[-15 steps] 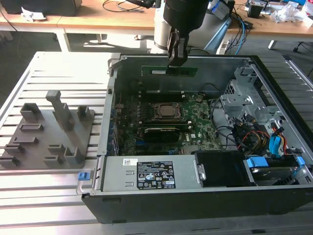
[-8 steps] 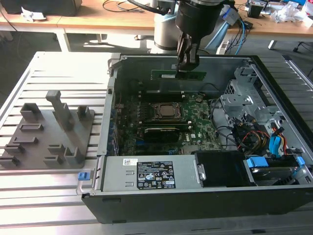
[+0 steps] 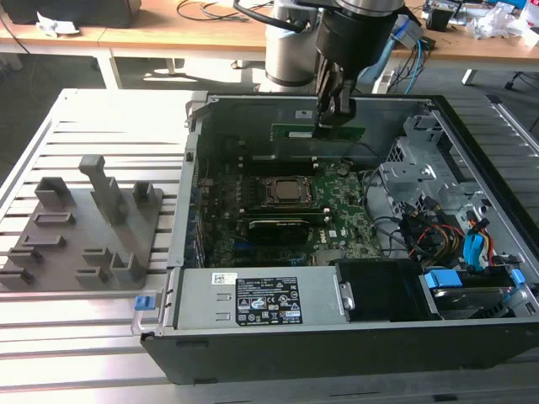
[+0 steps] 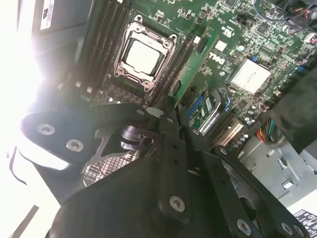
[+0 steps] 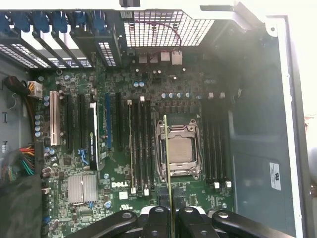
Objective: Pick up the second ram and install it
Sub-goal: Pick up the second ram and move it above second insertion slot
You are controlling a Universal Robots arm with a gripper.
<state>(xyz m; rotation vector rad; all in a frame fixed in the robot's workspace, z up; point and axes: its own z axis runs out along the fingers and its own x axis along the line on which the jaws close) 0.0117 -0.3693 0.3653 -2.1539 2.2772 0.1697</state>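
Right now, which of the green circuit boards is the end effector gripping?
The slim RAM stick, held on edge in the end effector; the large motherboard lies flat below it.

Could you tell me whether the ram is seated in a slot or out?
Out: the gripper holds the ram on edge above the motherboard, clear of the slots.

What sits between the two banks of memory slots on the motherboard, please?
In the first wrist view, the CPU socket sits between them; the gripper holds the second ram edge-on.
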